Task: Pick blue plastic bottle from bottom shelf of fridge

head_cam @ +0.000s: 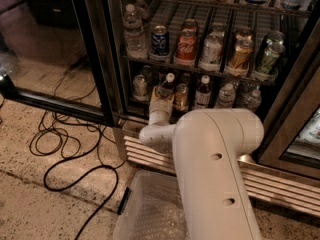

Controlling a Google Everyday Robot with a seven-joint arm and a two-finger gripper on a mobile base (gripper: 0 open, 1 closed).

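The fridge (100, 59) stands open in front of me. On its bottom shelf (227, 108) a slim dark bottle with a white cap, the blue plastic bottle (167, 85), stands in the second lane from the left. My gripper (161, 103) reaches into that lane and sits right at the bottle's lower body, hiding its base. A similar white-capped dark bottle (202, 91) stands two lanes to the right. My white arm (215, 154) fills the foreground.
Cans and clear bottles flank the lane: a can (140, 86) on the left, an amber can (181, 96) on the right. Soda cans (186, 47) fill the rack above. The glass door (45, 49) is swung open on the left. Below are a louvred grille (280, 184), black cables (75, 149) and a clear bin (150, 209).
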